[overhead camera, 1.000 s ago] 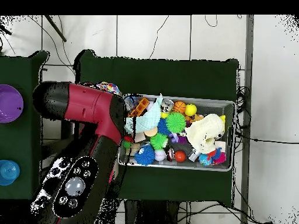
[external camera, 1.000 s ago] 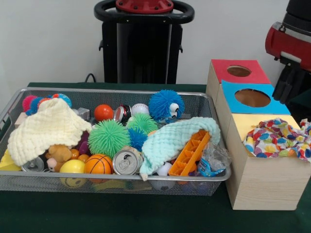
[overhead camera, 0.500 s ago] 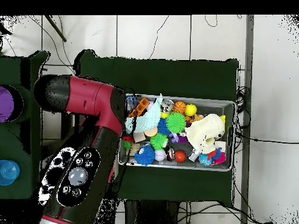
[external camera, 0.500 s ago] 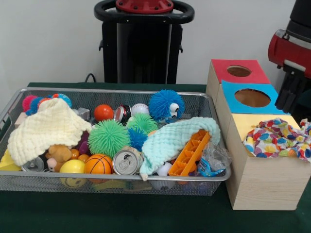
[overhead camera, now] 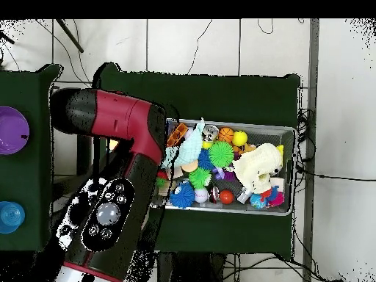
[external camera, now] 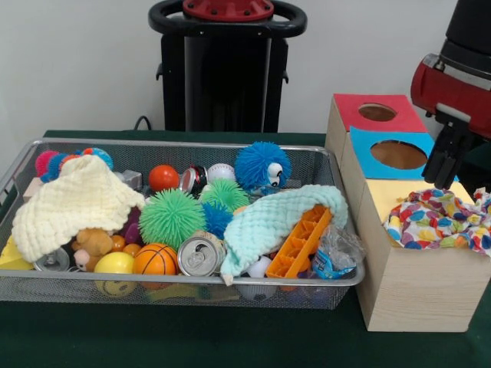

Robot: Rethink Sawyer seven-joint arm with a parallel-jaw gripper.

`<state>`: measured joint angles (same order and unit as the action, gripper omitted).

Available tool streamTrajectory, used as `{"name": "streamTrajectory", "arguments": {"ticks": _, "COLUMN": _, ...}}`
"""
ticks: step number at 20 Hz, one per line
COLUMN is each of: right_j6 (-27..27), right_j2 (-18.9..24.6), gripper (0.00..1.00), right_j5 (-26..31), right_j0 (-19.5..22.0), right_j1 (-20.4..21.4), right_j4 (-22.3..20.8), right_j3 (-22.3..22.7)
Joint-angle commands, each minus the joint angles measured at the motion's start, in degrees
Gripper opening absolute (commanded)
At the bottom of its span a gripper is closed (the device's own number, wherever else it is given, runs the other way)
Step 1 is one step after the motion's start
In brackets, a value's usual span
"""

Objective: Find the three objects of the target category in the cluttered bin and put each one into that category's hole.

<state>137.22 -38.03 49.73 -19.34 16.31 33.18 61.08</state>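
One green cloth covers the table (external camera: 192,337), which stands before a plain pale wall; from overhead the floor around it is pale tile crossed by cables. A wire-mesh bin (external camera: 230,291) sits on the cloth, heaped with toys. In it lie a knitted cream cloth (external camera: 73,201) at one end, a ribbed mint cloth (external camera: 268,222) against an orange plastic grid (external camera: 301,241), spiky rubber balls in green (external camera: 170,217) and blue (external camera: 261,165), a small basketball (external camera: 155,259), a smooth orange ball (external camera: 163,177), a yellow ball (external camera: 114,263) and a metal can (external camera: 200,256) on its side. Just beside the bin's grid end stand three wooden boxes: a red-topped box (external camera: 376,113) and a blue-topped box (external camera: 397,155), each with a round hole, and a yellow-topped box (external camera: 414,268) with a spotted cloth (external camera: 437,218) on its lid. The red and black arm (external camera: 453,84) hangs over these boxes; its gripper (external camera: 443,165) is closed and holds nothing.
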Motion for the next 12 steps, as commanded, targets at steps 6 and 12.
{"name": "streamTrajectory", "arguments": {"ticks": 6, "right_j6": 10.54, "right_j2": 4.72, "gripper": 0.00, "right_j5": 4.49, "right_j0": 2.04, "right_j1": -1.91, "right_j4": -1.41, "right_j3": -0.52}}
{"name": "streamTrajectory", "arguments": {"ticks": 12, "right_j6": 11.08, "right_j2": 4.63, "gripper": 0.00, "right_j5": 3.66, "right_j0": 1.84, "right_j1": -2.27, "right_j4": -1.41, "right_j3": -0.60}}
